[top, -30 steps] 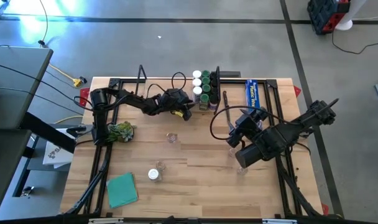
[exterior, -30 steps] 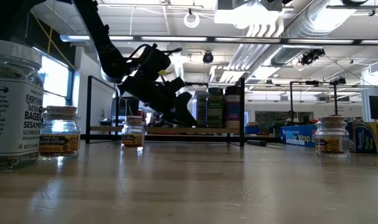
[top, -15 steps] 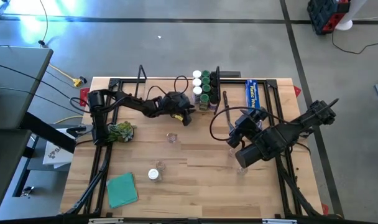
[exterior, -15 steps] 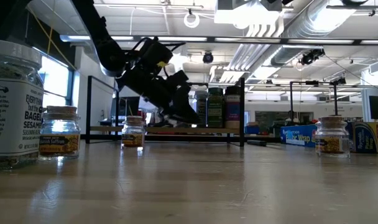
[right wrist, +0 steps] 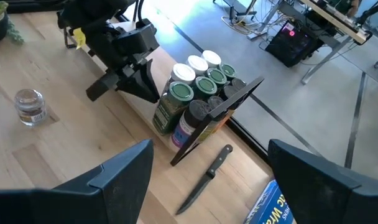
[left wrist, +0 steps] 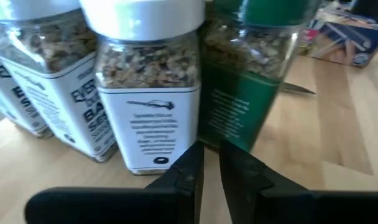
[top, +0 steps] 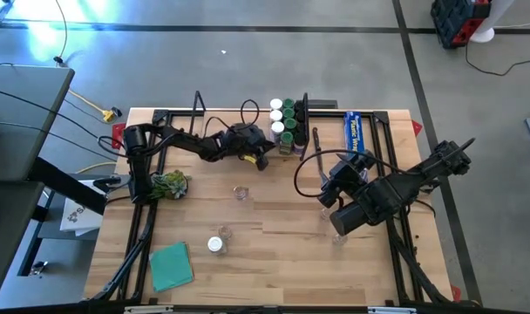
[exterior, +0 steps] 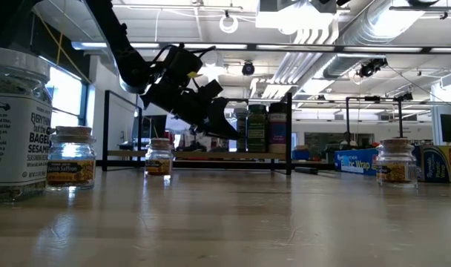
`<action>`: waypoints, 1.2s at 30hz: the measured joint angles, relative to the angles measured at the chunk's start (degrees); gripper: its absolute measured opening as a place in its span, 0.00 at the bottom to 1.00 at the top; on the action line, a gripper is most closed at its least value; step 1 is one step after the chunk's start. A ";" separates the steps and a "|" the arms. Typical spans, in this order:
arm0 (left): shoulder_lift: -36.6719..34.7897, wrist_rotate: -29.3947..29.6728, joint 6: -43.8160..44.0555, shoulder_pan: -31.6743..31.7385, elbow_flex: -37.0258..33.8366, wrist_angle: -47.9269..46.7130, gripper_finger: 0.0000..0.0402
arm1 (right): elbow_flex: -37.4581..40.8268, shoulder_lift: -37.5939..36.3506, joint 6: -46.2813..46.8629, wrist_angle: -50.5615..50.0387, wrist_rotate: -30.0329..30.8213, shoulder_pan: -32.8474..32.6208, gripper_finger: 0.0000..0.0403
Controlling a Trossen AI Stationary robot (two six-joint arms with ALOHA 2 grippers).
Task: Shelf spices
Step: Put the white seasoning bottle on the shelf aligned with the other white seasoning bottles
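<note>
The shelf [top: 214,123] stands at the table's far edge, with several spices [top: 285,122] standing on its right end. My left gripper [left wrist: 211,163] is level in front of a white-lidded jar [left wrist: 145,93] and a green-lidded jar [left wrist: 257,81]. Its fingers are shut with nothing between them, just short of the jars. Loose spice jars stand on the table [top: 241,193] [top: 215,244]. My right gripper [right wrist: 211,149] hangs open above the table's right half [top: 333,185], holding nothing.
A knife [top: 317,144] and a blue wrap box [top: 355,131] lie right of the shelf. A green leafy bunch [top: 171,183] sits at the left, and a teal pad [top: 171,266] near the front left. Another jar [top: 338,235] stands beneath my right arm.
My left gripper has tipped its fingertips up a little in front of the jars on the shelf, and its fingers have drawn together. The jars have stayed in place.
</note>
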State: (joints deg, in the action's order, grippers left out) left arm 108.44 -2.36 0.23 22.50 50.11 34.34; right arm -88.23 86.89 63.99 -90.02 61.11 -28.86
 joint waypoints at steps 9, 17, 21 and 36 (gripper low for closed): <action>-0.02 0.29 1.28 -0.02 0.00 3.25 0.03 | 0.00 0.00 -1.05 0.00 -0.14 0.00 0.77; -0.01 3.61 1.16 0.43 0.00 3.44 0.02 | 0.00 0.00 -1.05 0.00 -0.17 0.00 0.77; -0.02 5.11 1.15 1.17 0.00 3.44 0.02 | 0.00 0.00 -1.03 0.00 -0.46 0.00 0.77; -4.04 4.37 1.33 0.80 0.02 -9.05 0.02 | 0.00 0.00 -1.35 0.00 -4.59 0.00 0.77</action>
State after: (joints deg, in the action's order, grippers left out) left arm 104.40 2.01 1.56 23.30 50.13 25.28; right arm -88.23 86.89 62.63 -90.02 56.52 -28.86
